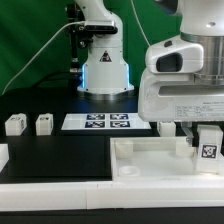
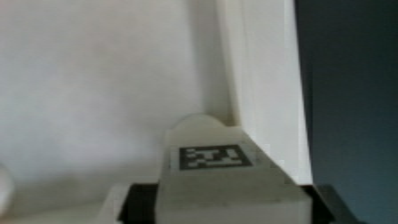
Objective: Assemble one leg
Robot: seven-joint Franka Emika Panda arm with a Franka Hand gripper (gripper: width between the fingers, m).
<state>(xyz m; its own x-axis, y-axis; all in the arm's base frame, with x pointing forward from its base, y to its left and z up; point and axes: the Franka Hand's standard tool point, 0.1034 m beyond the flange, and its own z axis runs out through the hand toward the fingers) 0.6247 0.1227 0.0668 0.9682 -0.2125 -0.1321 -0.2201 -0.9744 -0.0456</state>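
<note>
Nearest the lens: long white rail, with white tray-like piece [image 1: 150, 160] behind it, lying on black counter [image 1: 55, 155]. Above the tray's corner at the exterior view's right, fingers [image 1: 208, 143] clamped on a tagged leg [image 1: 209, 146]. Wrist view: same leg [image 2: 215, 155] pinched between dark pads [image 2: 139, 200], pressed against a white rail [image 2: 258, 70]. Exterior view only: three loose legs [image 1: 14, 124] [image 1: 44, 124], apart from the tray, beside the marker board [image 1: 97, 122].
</note>
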